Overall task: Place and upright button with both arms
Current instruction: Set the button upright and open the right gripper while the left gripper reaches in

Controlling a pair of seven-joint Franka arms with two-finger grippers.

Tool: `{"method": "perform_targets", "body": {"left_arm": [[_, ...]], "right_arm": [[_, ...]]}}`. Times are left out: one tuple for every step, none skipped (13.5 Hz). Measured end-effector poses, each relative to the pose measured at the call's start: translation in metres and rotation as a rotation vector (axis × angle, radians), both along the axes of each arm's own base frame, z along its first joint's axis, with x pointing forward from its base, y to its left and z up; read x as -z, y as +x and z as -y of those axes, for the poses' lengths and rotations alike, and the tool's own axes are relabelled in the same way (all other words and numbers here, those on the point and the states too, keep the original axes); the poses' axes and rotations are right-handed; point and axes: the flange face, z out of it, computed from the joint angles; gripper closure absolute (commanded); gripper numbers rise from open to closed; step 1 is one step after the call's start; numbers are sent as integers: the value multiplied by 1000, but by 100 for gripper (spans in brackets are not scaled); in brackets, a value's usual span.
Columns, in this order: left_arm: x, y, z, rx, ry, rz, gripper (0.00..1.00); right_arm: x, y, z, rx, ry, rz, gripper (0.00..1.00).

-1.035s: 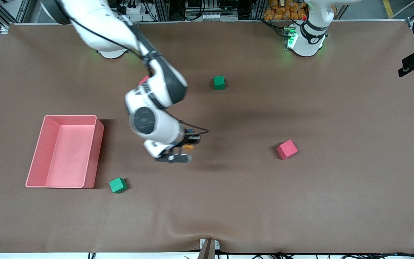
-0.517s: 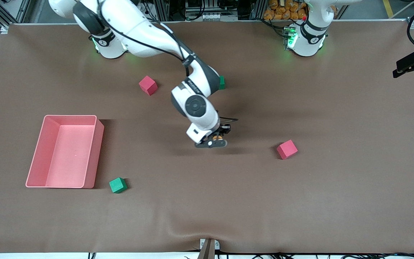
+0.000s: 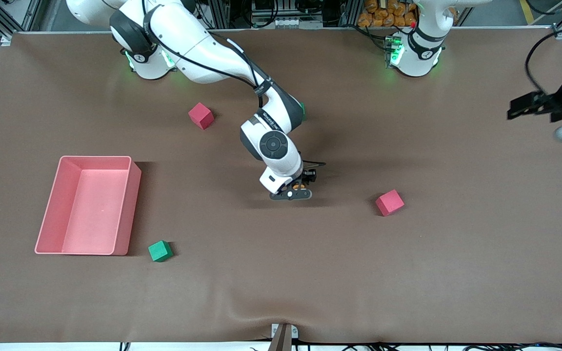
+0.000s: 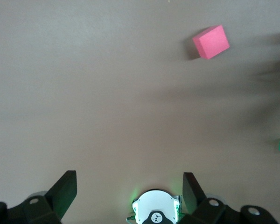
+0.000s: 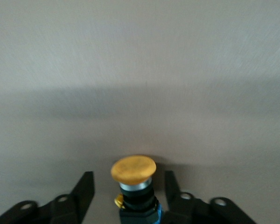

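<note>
The button shows in the right wrist view (image 5: 133, 170), with a round orange cap on a black body with a bluish end. It sits between the black fingers (image 5: 83, 189), cap pointing away from the wrist. My right gripper (image 3: 300, 187) is opening around it, low over the middle of the brown table, where the orange cap (image 3: 300, 185) just shows. My left gripper (image 3: 525, 105) is open and empty, up in the air over the left arm's end of the table. Its fingers (image 4: 65, 189) stand wide apart in the left wrist view.
A pink bin (image 3: 132, 195) stands toward the right arm's end. One pink cube (image 3: 201, 115) lies near the right arm's base, another (image 3: 389, 202) beside the right gripper toward the left arm's end. A green cube (image 3: 160, 251) lies near the bin; a second is mostly hidden by the right arm.
The right gripper carried the button toward the left arm's end, then slowed near the table's middle. The left gripper swung inward from the table's edge.
</note>
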Motion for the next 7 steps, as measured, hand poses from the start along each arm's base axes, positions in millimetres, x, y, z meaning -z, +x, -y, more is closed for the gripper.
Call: {"method": "perform_targets", "body": {"left_arm": [[14,6,0,3,-1,-23,0],[25,11,0,12,-4,-42,0],[34,15,2,20,-6,-57,0],[42,18,7,29,-9,-71,0],[50,21,17,46,-12,-85,0],[59,24,30,65,-17,-100,0],[69,26,45,73,-35,-117,0]], "right_arm": [[-17,12,4,23,16,15,0],[-42,27,10,49,36,41,0],[-74,44,21,73,52,66,0],[-108,64,44,103,50,81,0],[-139,87,76,137,45,99,0],[-165,110,114,152,41,120,0],[-191,130,158,146,32,131,0]]}}
